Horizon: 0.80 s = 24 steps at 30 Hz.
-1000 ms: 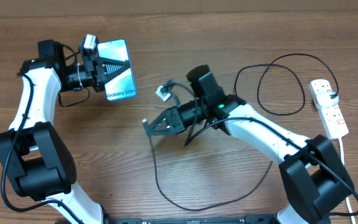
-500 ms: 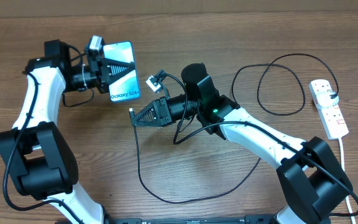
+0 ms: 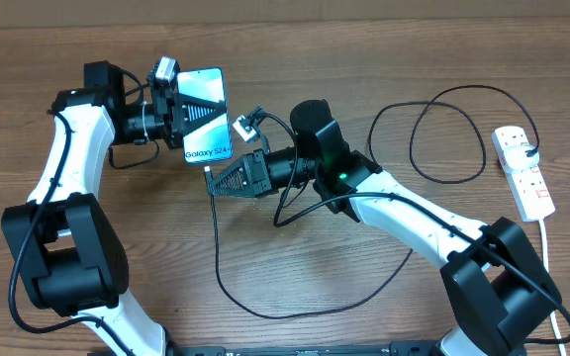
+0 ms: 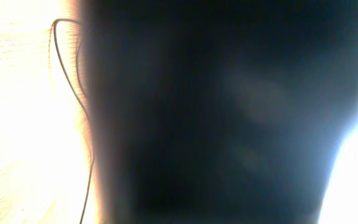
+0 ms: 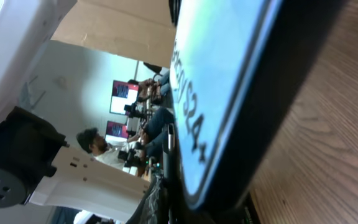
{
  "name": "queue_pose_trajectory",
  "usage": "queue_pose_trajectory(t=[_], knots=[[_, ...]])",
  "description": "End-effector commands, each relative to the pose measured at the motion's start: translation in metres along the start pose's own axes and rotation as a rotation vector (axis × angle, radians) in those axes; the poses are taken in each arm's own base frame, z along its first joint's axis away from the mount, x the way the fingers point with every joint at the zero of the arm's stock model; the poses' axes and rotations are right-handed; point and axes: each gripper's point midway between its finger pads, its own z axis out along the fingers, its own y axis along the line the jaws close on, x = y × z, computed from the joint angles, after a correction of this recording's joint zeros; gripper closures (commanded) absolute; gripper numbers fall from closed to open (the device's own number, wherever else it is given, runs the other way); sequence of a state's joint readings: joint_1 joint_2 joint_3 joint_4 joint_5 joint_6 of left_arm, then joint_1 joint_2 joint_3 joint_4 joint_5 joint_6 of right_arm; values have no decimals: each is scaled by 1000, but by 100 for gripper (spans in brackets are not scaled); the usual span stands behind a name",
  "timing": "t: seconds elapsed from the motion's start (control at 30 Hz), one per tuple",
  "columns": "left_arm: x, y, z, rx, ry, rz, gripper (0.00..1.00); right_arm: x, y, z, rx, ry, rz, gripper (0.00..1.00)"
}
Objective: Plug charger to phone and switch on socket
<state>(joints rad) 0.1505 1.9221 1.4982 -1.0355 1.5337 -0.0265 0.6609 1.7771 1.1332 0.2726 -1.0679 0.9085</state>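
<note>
Two closed grips: the left end effector [image 3: 180, 110] holds the phone [image 3: 207, 115], lower edge facing the right end effector [image 3: 213, 182], which pinches the charger [image 3: 213, 237] tip, seemingly for insertion

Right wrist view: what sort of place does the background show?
Likely a shared office or lab: a man sits near lit monitors in the background, beyond a wooden table.
</note>
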Motion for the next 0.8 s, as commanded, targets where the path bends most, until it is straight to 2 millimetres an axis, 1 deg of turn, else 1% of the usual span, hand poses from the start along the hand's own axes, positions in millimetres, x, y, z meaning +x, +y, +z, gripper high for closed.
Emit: queue_pose_trajectory(t=[0.0, 0.13, 0.3, 0.53, 0.77], knots=[[2, -20, 0, 47, 3, 31, 95, -8, 11, -2, 0, -31, -23, 96], [3, -20, 0, 47, 4, 28, 95, -9, 10, -3, 2, -35, -22, 96], [3, -20, 0, 48, 4, 26, 96, -17, 6, -12, 10, -60, 1, 96], [3, -20, 0, 47, 3, 19, 96, -17, 6, -12, 12, -62, 9, 96], [3, -20, 0, 48, 4, 16, 96, -24, 2, -12, 34, -101, 34, 96]])
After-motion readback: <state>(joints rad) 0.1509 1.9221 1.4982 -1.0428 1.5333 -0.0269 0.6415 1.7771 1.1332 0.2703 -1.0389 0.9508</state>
